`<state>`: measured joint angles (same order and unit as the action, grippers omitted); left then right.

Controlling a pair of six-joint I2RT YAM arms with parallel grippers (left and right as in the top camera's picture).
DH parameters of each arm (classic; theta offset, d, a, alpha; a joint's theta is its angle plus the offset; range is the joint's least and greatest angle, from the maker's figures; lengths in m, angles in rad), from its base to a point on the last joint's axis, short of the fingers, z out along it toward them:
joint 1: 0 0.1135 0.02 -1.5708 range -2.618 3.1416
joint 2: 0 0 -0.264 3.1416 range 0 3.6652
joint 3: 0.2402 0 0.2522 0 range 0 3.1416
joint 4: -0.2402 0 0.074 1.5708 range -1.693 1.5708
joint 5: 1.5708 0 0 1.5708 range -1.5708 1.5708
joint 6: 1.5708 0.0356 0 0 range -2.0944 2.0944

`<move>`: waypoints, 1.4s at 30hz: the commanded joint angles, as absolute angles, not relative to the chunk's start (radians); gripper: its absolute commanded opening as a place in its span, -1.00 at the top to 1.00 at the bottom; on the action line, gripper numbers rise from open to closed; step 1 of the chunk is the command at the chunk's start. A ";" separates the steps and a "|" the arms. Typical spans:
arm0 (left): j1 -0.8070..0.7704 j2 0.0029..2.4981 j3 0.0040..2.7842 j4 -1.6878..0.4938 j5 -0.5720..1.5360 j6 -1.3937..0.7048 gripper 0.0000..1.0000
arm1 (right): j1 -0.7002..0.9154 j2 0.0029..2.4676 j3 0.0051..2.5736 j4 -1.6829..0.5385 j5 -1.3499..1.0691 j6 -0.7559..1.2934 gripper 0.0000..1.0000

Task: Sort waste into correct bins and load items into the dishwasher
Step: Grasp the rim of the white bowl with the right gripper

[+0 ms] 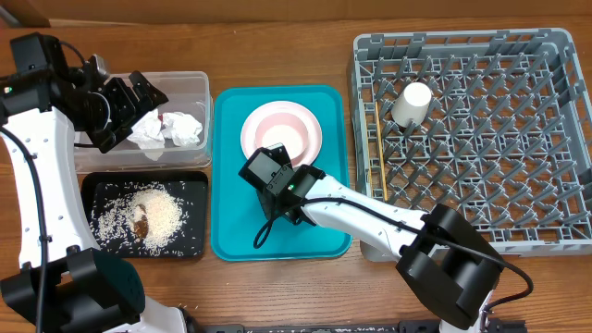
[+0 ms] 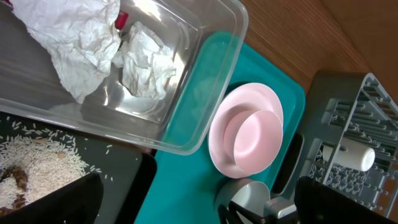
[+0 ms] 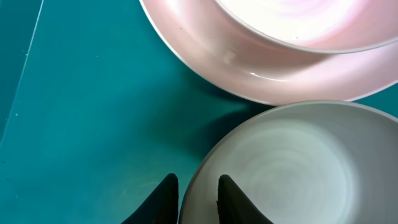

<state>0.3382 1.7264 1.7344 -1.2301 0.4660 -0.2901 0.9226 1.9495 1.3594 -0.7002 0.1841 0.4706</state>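
My right gripper (image 3: 196,180) is part open around the rim of the grey-white bowl (image 3: 298,162), one finger inside and one outside, on the teal tray just below the pink plate (image 1: 310,139). The pink bowl (image 1: 282,129) sits on that plate. In the overhead view the right gripper (image 1: 282,199) hides the grey-white bowl. My left gripper (image 1: 139,97) is open and empty above the clear tub (image 1: 190,153), which holds crumpled napkins (image 1: 171,129) and a red wrapper (image 2: 122,20). The black tray (image 1: 194,236) holds rice (image 1: 153,215) and a brown scrap (image 1: 141,225).
The grey dish rack (image 1: 518,139) stands at the right with the cream cup (image 1: 413,100) lying in its far-left part and the chopsticks (image 1: 379,148) along its left side. The teal tray (image 1: 231,213) lies between the bins and the rack.
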 commanded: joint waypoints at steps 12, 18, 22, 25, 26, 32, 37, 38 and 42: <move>0.333 1.732 1.757 -1.229 0.460 -0.303 -1.00 | 0.921 1.946 1.372 -0.682 0.191 0.503 0.53; 0.333 1.732 1.757 -1.229 0.460 -0.303 -1.00 | 0.921 1.946 1.368 -0.689 0.191 0.503 0.54; 0.333 1.732 1.756 -1.229 0.460 -0.303 -1.00 | 0.921 1.947 1.360 -0.686 0.191 0.503 0.46; 0.332 1.732 1.756 -1.229 0.460 -0.303 -1.00 | 0.921 1.947 1.360 -0.684 0.191 0.503 0.43; 0.332 1.732 1.756 -1.229 0.460 -0.303 -0.99 | 0.921 1.947 1.360 -0.684 0.191 0.503 0.43; 0.332 1.732 1.756 -1.229 0.460 -0.303 -0.99 | 0.921 1.948 1.346 -0.664 0.191 0.503 0.43; 0.332 1.732 1.756 -1.229 0.460 -0.303 -1.00 | 0.921 1.948 1.346 -0.668 0.191 0.503 0.44; 0.332 1.732 1.756 -1.229 0.460 -0.303 -1.00 | 0.921 1.948 1.346 -0.668 0.191 0.503 0.44; 0.332 1.732 1.756 -1.229 0.460 -0.303 -1.00 | 0.921 1.948 1.346 -0.676 0.191 0.503 0.46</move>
<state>0.3382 1.7264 1.7344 -1.2304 0.4660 -0.2901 0.9230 1.9495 1.3537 -0.6746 0.1837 0.4973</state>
